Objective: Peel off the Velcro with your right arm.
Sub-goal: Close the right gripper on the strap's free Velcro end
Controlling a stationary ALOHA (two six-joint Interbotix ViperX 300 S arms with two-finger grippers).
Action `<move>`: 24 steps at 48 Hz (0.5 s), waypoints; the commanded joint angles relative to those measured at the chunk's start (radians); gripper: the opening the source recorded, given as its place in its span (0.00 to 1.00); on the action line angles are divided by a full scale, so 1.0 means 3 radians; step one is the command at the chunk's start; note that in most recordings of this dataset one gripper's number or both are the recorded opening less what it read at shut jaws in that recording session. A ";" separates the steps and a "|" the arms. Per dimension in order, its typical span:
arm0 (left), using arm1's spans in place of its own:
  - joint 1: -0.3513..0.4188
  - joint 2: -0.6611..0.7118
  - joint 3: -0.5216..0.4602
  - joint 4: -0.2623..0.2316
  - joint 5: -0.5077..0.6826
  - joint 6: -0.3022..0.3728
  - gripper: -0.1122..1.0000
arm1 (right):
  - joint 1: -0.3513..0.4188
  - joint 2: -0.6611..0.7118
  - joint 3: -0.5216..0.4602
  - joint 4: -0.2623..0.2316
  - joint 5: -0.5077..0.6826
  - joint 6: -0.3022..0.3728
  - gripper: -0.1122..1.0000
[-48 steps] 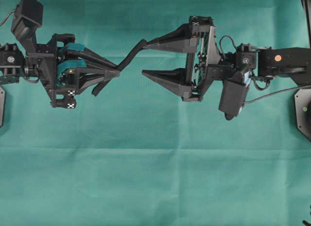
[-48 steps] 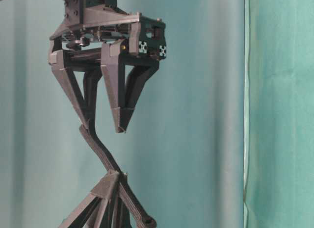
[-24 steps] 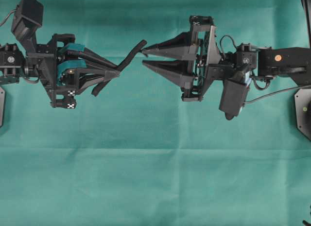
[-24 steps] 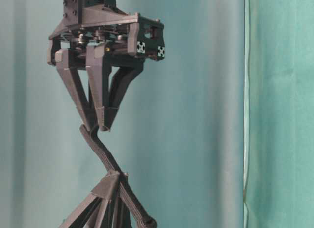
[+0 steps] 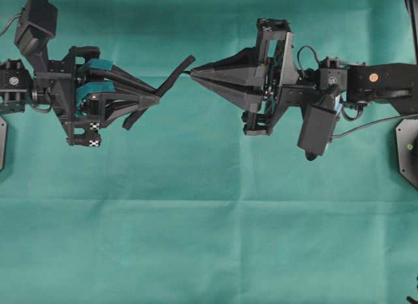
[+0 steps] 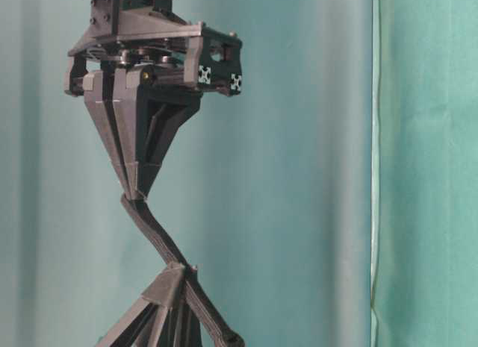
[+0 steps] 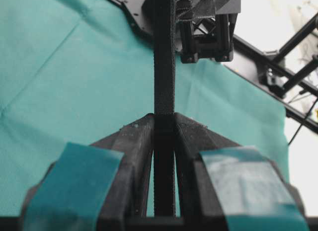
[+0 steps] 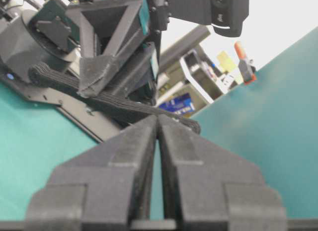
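Above the teal cloth-covered desk (image 5: 209, 238), the thin black two-layer Velcro strap (image 5: 171, 82) hangs in the air between the two arms, clear of the cloth. Taking the strap as the landmark: the left pincer (image 5: 154, 97), fitted with teal pads and checkered tags, sits at the strap's left in the overhead view and is clamped on the strap's middle portion. One strap end (image 5: 133, 119) sticks out below and left of that clamp point; the other end (image 5: 185, 62) rises up and to the right.

At the strap's right, the right arm (image 5: 366, 85), black and jointed, carries the all-black right pincer (image 5: 194, 73) with two long wedge fingers (image 5: 225, 72). Both fingers are pressed together, with no gap visible at the tips. The tips meet just beside the strap's upper free end.

From table level, the right pincer's closed tips (image 6: 134, 196) come down onto the top of the strap (image 6: 153, 231), which runs diagonally down to the left pincer (image 6: 173, 271). Whether a layer is actually caught between the tips cannot be told for certain; the right wrist view shows the strap (image 8: 124, 108) crossing directly behind the joined tips (image 8: 157, 119). The left wrist view shows the strap (image 7: 164, 67) standing straight between the left fingers (image 7: 134, 151).
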 commanded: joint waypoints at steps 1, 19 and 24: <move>0.0005 -0.0041 -0.0031 0.0000 -0.0031 0.0000 0.19 | 0.0000 -0.0026 -0.0046 0.0010 -0.0041 0.0005 0.02; 0.0005 -0.0041 -0.0031 0.0000 -0.0051 0.0000 0.19 | 0.0000 -0.0026 0.0000 0.0010 -0.0041 0.0010 0.02; 0.0005 -0.0041 -0.0026 -0.0005 -0.0077 0.0005 0.19 | 0.0000 -0.0026 0.0026 0.0010 -0.0036 0.0010 0.02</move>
